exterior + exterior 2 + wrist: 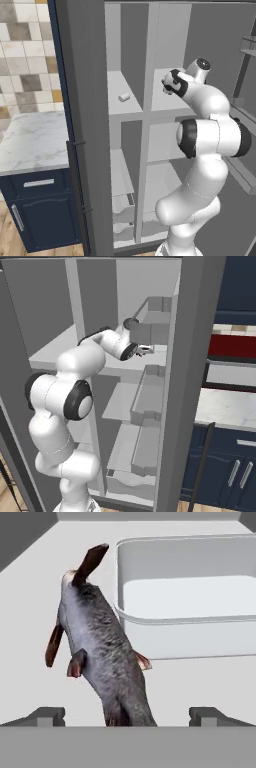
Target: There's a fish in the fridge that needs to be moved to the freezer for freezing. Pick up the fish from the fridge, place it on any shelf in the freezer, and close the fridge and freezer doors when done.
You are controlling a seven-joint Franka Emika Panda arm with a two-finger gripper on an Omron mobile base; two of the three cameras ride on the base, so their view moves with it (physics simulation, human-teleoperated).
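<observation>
1. hand view had the fish (pixel 100 657) lying on a white shelf (pixel 30 612), grey speckled body, dark reddish fins and a dark tail pointing away from the camera.
2. the gripper (pixel 128 716) was spread wide, one dark fingertip (pixel 47 716) on each side of the fish's near end, neither one touching it as far as i could tell.
3. just beside the fish sat a shallow white tray (pixel 195 637), pretty much touching its flank.
4. in the left base view the arm (pixel 207 130) reached into the wider section, the fridge (pixel 170 90), at the upper shelf level. fish itself was hidden behind the wrist there.
5. the freezer (pixel 122 100), the narrower section next to it, had a small pale object (pixel 124 96) on its shelf, too small to tell what it was.
6. both doors stood open: the narrower grey one (pixel 82 125) with its dark bar handle (pixel 80 175) in the left base view, the wider one (pixel 187 381) with door bins (pixel 150 396) in the right base view.
7. a marble counter (pixel 30 140) over navy cabinets (pixel 40 210) sat beside the unit.
</observation>
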